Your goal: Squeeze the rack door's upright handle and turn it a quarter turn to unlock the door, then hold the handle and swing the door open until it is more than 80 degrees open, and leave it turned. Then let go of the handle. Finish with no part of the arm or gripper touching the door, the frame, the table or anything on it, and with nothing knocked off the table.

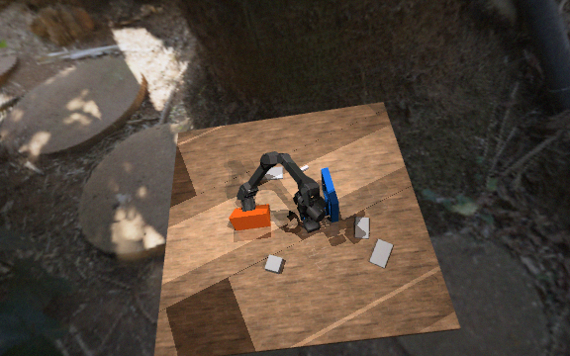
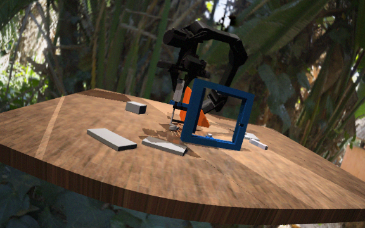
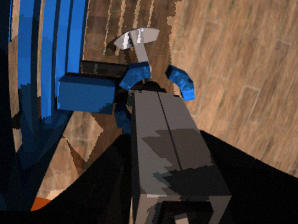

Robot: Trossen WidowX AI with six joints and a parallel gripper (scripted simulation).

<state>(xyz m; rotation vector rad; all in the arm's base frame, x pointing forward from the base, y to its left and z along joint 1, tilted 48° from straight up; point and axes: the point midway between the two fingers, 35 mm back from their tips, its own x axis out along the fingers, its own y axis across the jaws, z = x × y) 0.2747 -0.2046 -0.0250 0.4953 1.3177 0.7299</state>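
The blue rack frame stands upright. Its opening shows no door bars in the exterior view. The blue door is swung out on the arm's side, seen nearly edge-on in the wrist view and mostly hidden behind the frame's left post in the exterior view. My gripper is shut on the grey upright handle, with my blue fingertips around it beside the door. A pale curved foot shows below the handle. The exact handle turn is hard to tell. The top view hides the fingertips.
An orange block stands by the arm's base. Pale blocks lie near the frame, farther out and alone to one side. More pale pieces lie beyond the frame's other side.
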